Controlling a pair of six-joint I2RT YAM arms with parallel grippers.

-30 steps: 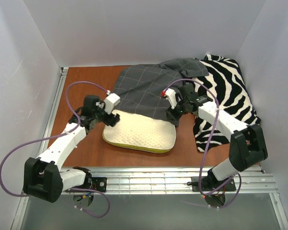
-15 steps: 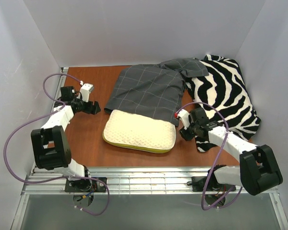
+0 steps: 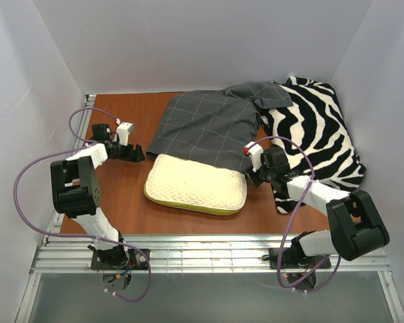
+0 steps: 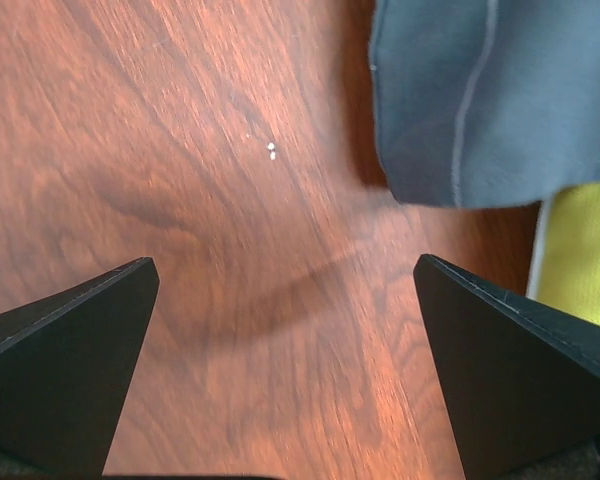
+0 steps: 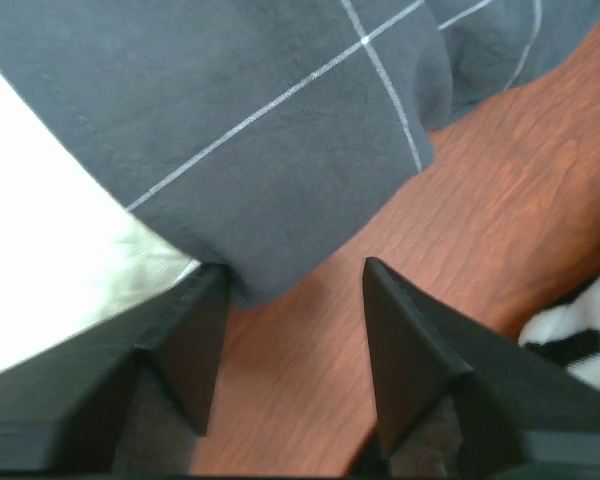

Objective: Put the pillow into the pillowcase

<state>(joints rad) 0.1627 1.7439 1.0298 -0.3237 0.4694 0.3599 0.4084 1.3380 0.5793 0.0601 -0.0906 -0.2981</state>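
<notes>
pillow [image 3: 195, 187]: flat on the counter [image 3: 121, 205], near the middle; most of the dimpled top bare, only the far edge under grey cloth.
right fingers [image 5: 175, 350]: parted, grasping nothing; low at the pillow's far right corner, bare wood between them, the cover's corner just past the tips.
left fingers [image 4: 70, 360]: spread wide, released, nothing between; out to the left over bare wood, apart from the pillow.
pillowcase [image 3: 212, 124]: spread flat behind the pillow, mouth hem draped over the pillow's far edge, far end running onto the zebra fabric [image 3: 320, 138] at the far right.
just changed: a second ago both arms at the hem, one at each far corner of the pillow; since then both let go and pulled back, the left swung furthest out, the right edging back toward its corner.
hem: about where it lay before, no further down the pillow.
meaning for the task: little gained, by the look of it; pillow mostly outside; fresh grip on the mouth likely needed.
</notes>
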